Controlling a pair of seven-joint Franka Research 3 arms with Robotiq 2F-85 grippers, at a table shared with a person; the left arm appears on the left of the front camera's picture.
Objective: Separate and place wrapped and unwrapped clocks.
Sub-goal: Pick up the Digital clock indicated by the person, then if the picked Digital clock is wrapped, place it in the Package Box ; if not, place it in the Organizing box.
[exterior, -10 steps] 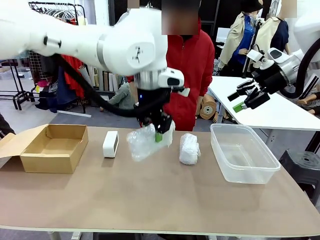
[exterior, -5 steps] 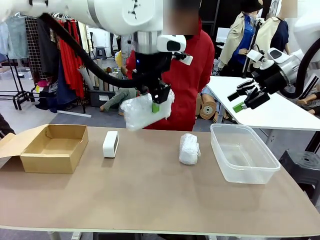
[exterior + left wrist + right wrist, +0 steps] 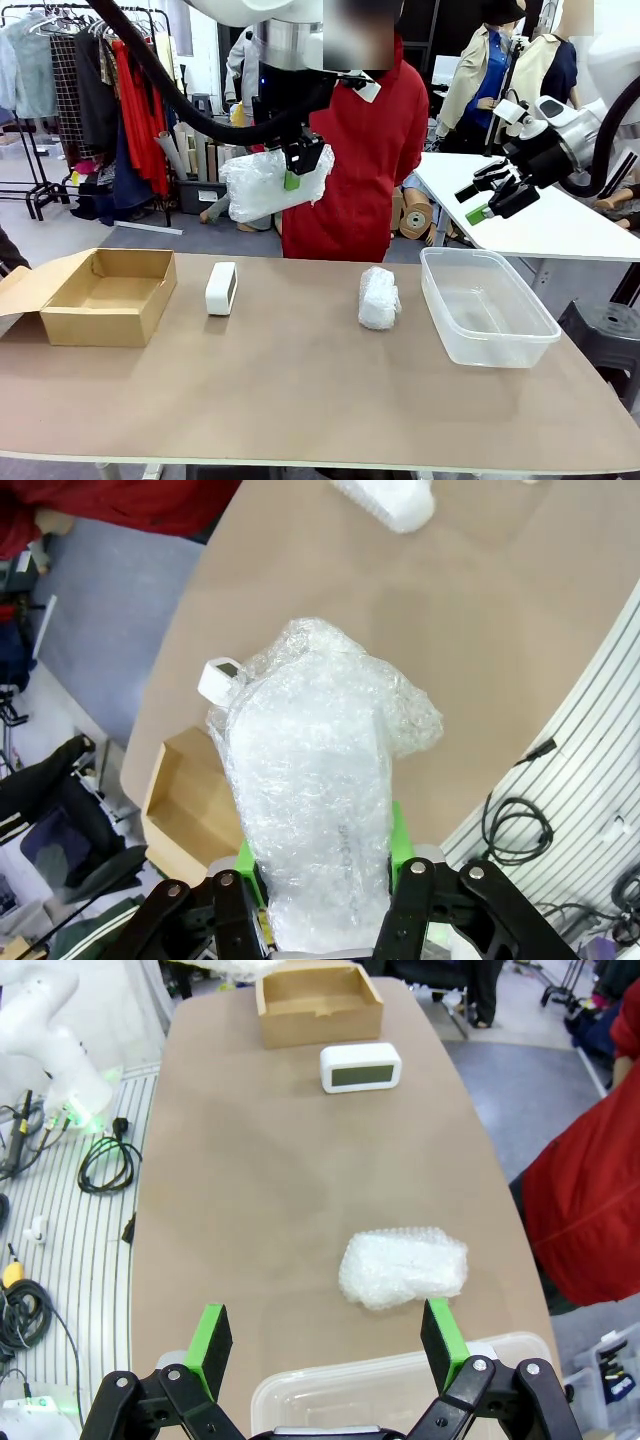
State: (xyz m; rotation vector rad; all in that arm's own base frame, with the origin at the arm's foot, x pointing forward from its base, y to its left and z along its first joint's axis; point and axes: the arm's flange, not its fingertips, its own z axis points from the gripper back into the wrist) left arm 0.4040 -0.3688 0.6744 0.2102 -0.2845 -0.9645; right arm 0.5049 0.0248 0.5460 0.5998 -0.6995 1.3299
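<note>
Two wrapped bundles (image 3: 379,297), one bare clock (image 3: 221,288); the left gripper (image 3: 293,170) grasps the airborne bundle (image 3: 262,187), the right gripper (image 3: 473,203) gapes. Cardboard box (image 3: 100,322) left and tub (image 3: 500,352) right show bare floors.

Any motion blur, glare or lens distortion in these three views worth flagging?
Front view: even indoor light, crisp, soft shadows under the bare clock and the resting bundle, mild sheen on the clear tub. Left wrist view: held bundle sharp, no motion blur, table edge bowed by the wide lens. Right wrist view: sharp, table edges likewise curved.
</note>
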